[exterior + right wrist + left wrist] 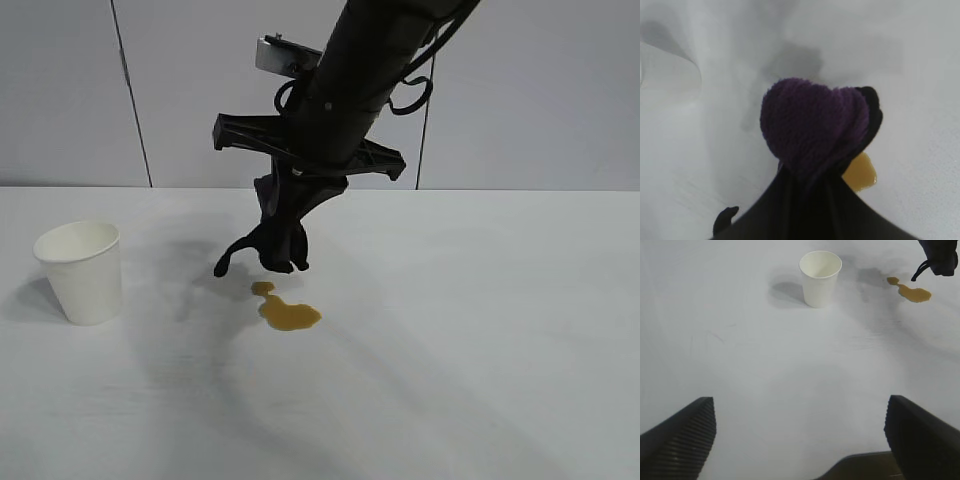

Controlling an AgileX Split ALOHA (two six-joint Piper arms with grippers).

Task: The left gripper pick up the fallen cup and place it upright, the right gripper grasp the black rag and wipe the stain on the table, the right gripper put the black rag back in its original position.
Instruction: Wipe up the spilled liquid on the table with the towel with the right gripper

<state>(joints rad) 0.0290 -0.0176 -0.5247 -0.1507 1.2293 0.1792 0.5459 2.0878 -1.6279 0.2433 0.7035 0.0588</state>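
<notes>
The white paper cup (pixel 82 270) stands upright on the white table (pixel 480 340) at the left; it also shows in the left wrist view (pixel 820 278). My right gripper (pixel 290 205) is shut on the black rag (pixel 270 247), which hangs just above and behind the amber stain (pixel 287 311). In the right wrist view the rag's purple patch (pixel 812 125) bulges past the fingers and hides most of the stain (pixel 860 172). My left gripper (pixel 800 435) is open and empty, well back from the cup, and out of the exterior view.
A grey panelled wall (pixel 70 90) rises behind the table's far edge. The rag's thin tail (pixel 226 262) dangles toward the cup side. The rag (pixel 940 257) and stain (pixel 912 291) show far off in the left wrist view.
</notes>
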